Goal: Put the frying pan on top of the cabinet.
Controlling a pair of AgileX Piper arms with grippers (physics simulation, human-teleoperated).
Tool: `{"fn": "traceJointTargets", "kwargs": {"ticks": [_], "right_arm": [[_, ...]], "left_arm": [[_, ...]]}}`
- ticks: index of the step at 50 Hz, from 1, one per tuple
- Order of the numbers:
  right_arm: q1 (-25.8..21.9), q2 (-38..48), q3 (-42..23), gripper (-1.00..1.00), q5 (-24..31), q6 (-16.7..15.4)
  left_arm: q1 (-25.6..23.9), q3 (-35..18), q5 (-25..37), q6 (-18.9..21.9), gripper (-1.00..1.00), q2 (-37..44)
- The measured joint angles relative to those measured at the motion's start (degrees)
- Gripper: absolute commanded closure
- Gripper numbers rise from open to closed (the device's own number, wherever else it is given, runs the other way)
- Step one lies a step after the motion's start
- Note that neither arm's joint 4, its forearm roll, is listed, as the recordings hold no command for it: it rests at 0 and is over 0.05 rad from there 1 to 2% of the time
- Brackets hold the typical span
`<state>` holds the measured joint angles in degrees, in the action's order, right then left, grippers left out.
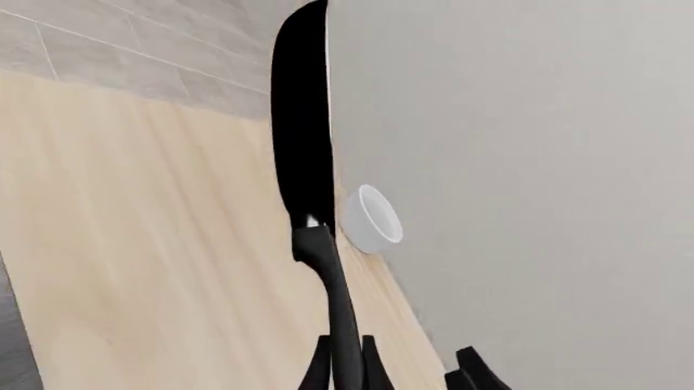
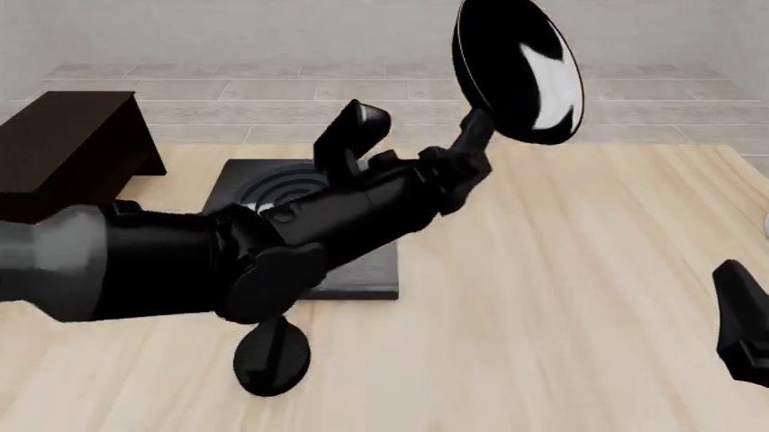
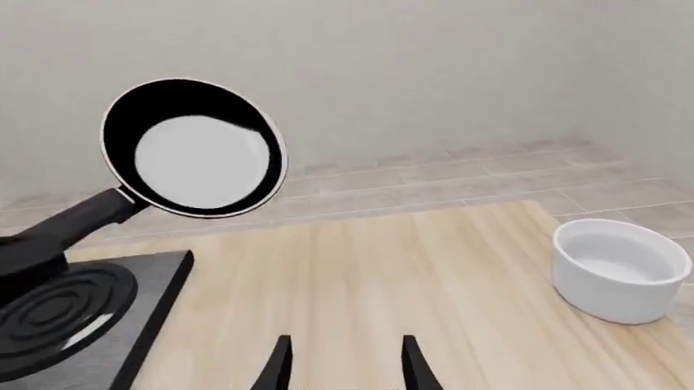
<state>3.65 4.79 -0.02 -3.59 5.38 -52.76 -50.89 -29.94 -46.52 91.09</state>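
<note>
A: Left wrist view. The left gripper (image 1: pixel 344 366) sits at the bottom centre, its fingers (image 1: pixel 318 370) closed on the thin handle of the frying pan (image 1: pixel 301 122). The pan shows edge-on as a tall black sliver up the middle of the frame. A white bowl (image 1: pixel 372 219) shows just beside the handle's base, standing on the pale wood surface (image 1: pixel 141 236).

B: Noted. Front view?

A: The pan is held high, upper right of centre (image 2: pixel 520 72), tilted, well clear of the surface, with its glossy inside facing the camera. The left arm runs up from the lower left to the handle. The cabinet (image 2: pixel 67 148) stands at the far left edge, well apart from the pan, its flat top bare. The stove plate (image 2: pixel 288 193) lies between them, mostly behind the arm. A black knob (image 2: pixel 272 355) lies at lower centre. The right gripper (image 2: pixel 743 324) shows at the right edge.

B: Right wrist view?

A: The right gripper (image 3: pixel 343 366) is at the bottom centre, fingers apart, holding nothing. The pan is at upper left (image 3: pixel 201 150), the bowl at right (image 3: pixel 618 268), the stove plate at lower left (image 3: pixel 76 317).
</note>
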Motion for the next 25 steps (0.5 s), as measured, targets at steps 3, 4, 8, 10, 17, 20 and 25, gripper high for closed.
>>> {"fn": "traceJointTargets", "kwargs": {"ticks": [3, 4, 8, 10, 17, 20, 25], "right_arm": [[-0.21, -0.80, 0.00, -1.00, 0.76, -0.16], [-0.27, -1.03, 0.00, -1.00, 0.98, -0.19], [-0.52, -2.01, 0.00, -1.00, 1.95, -0.40], [-0.63, -2.48, 0.00, -1.00, 2.41, -0.54], [-0.96, -3.60, 0.00, -1.00, 3.48, -1.03], [-1.09, -3.90, 0.01, -1.00, 3.74, -1.21], [-1.30, -4.24, 0.01, -1.00, 4.03, -1.40]], "left_arm": [[1.55, 1.65, 1.00, 0.26, 1.00, -3.90], [2.13, 2.15, 1.47, 0.49, 1.00, -5.29], [4.47, 4.16, 3.36, 1.00, 1.00, -10.92], [5.88, 5.10, 4.29, 0.99, 1.00, -13.66], [11.83, 8.12, 7.51, 0.48, 1.00, -22.22], [14.85, 9.35, 8.87, 0.18, 1.00, -26.00], [19.21, 11.15, 10.65, -0.69, 1.00, -31.14]]}}
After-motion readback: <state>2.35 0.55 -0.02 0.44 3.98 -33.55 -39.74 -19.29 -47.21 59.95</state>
